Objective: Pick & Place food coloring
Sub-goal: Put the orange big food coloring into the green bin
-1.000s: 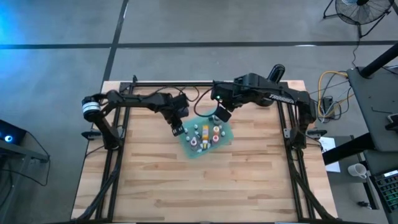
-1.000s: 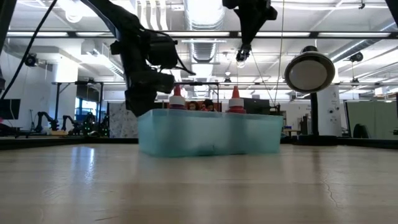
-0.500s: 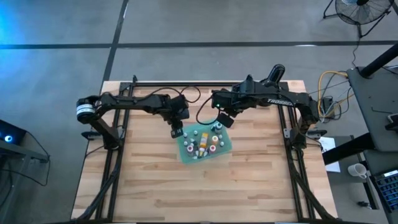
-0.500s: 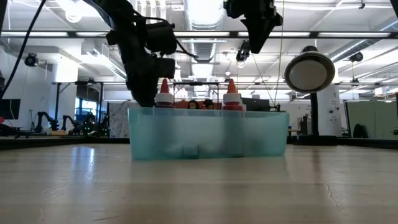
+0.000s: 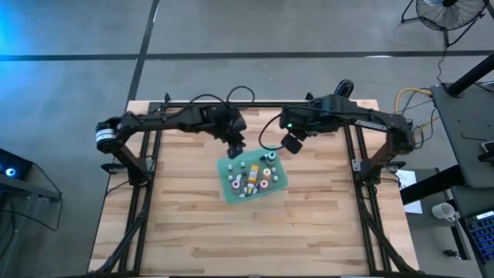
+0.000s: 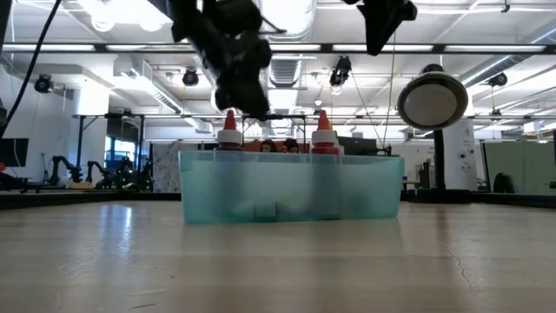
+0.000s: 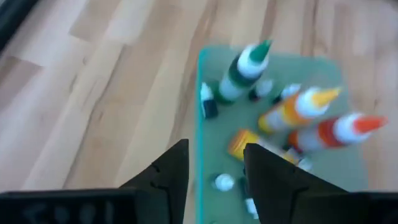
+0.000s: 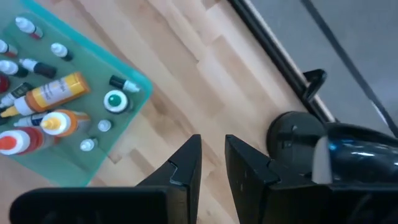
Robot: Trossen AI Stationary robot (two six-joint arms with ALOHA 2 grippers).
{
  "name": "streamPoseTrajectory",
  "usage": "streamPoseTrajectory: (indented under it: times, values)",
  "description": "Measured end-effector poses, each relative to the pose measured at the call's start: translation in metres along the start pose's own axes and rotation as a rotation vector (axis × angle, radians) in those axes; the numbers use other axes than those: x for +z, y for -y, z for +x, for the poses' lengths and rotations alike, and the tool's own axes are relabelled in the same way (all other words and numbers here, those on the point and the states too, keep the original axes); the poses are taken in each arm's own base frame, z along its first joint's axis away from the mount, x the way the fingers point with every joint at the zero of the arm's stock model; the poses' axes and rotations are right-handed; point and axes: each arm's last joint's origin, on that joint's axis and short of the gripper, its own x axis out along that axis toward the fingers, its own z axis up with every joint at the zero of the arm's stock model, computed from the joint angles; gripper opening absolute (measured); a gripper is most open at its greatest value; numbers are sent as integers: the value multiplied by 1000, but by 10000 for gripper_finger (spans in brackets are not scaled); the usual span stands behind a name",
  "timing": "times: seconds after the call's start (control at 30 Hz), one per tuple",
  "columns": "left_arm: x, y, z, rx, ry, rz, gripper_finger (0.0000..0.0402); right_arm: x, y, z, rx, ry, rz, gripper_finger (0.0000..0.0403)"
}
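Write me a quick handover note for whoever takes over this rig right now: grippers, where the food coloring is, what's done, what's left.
Left gripper: fingers apart, empty, raised over the far left corner of the teal tray.
Right gripper: fingers nearly together, empty, raised beyond the tray's far right corner, near the black round lamp.
Food coloring bottles: all those visible are in the tray, some upright, at least one orange one lying down. None show on the bare table.
Done: bottles appear gathered in the tray.
Left: the left gripper still has to reach into the tray and close on a bottle.

Left tool (image 7: 214, 171) fingers parted, empty, above teal tray (image 7: 200, 118) rim; food coloring (image 7: 292, 115) bottles inside.
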Motion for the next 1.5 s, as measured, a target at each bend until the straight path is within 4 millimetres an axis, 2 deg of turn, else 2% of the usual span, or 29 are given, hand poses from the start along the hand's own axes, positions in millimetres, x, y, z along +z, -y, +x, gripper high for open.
streamPoseTrajectory:
  times: [0.13, 0.23, 0.37, 0.57, 0.83, 1.03, 1.23, 1.5]
  values:
    - [16, 10, -12, 47, 29, -77, 127, -9, 10, -7, -14, 52, -6, 63]
    - [19, 20, -15, 87, 29, -135, 127, -16, 16, -10, -13, 71, -32, 63]
    - [14, 40, -15, 107, -4, -226, 133, -28, 24, -11, -7, 85, -50, 63]
    - [6, 75, -13, 100, -9, -343, 164, -48, 34, -11, 14, 103, -8, 63]
    - [6, 82, -11, 92, 16, -565, 167, -68, 42, -9, 55, 82, 171, 63]
    - [6, 91, 7, 72, 32, -686, 167, -74, 42, -5, 48, 67, 192, 63]
    - [-2, 96, 35, 145, -48, -825, 166, -74, 42, -2, -4, 86, 70, 63]
    - [11, 103, 77, 234, -151, -845, 165, -74, 45, -3, -44, 111, -64, 63]
